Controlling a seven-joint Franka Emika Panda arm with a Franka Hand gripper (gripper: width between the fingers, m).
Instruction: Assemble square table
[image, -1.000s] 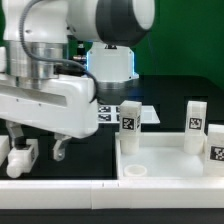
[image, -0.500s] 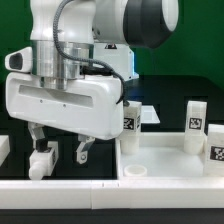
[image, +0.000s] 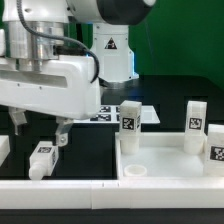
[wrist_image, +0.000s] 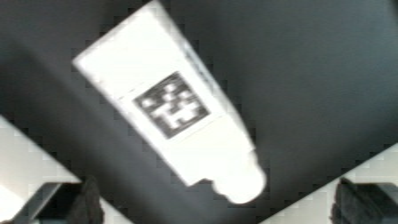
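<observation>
The square table top (image: 170, 158), a white rimmed tray, lies at the exterior view's right. Three tagged white legs stand upright on it: one at its back left corner (image: 130, 115), one at the back (image: 194, 118), one at the right edge (image: 218, 152). Another leg (image: 42, 158) lies loose on the black table at the left. My gripper (image: 40, 128) hangs just above that leg, open, with nothing between its fingers (image: 62, 133). In the wrist view the leg (wrist_image: 173, 105) lies slantwise with its tag up, beyond the open gripper (wrist_image: 214, 212).
A long white bar (image: 90, 186) runs along the table's front edge. A white piece (image: 3, 150) shows at the far left edge. The marker board (image: 108, 114) lies behind the arm. The arm's white body fills the upper left.
The gripper has risen and shifted only slightly sideways, still over the lying leg. The leg stays on the table. The jaws stayed open.
</observation>
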